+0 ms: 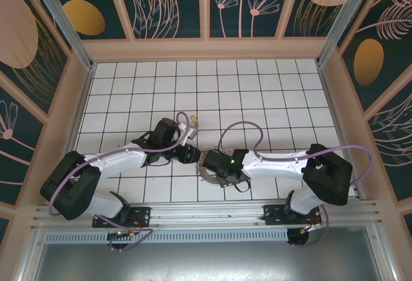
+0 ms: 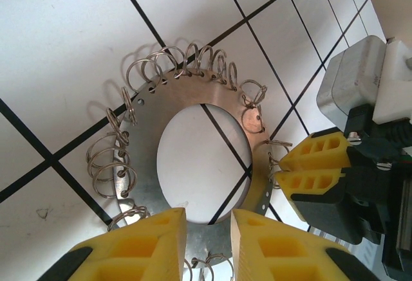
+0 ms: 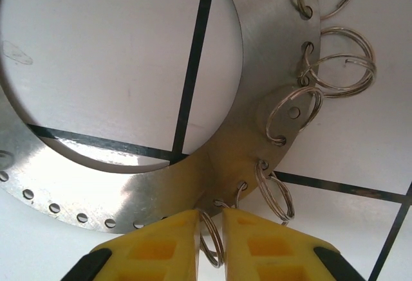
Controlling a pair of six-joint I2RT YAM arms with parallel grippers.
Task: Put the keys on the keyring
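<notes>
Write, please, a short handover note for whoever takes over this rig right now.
Left pincer: fingers slightly apart over the near rim of the flat round grey metal keyring; grip unclear.
Right pincer: part open around a small wire split ring at its rim.
Tiny brass-tan key: on the white tiled table beyond both pincers, untouched.
Under way: gripping keyring. Left: fetch key, thread it on.
</notes>
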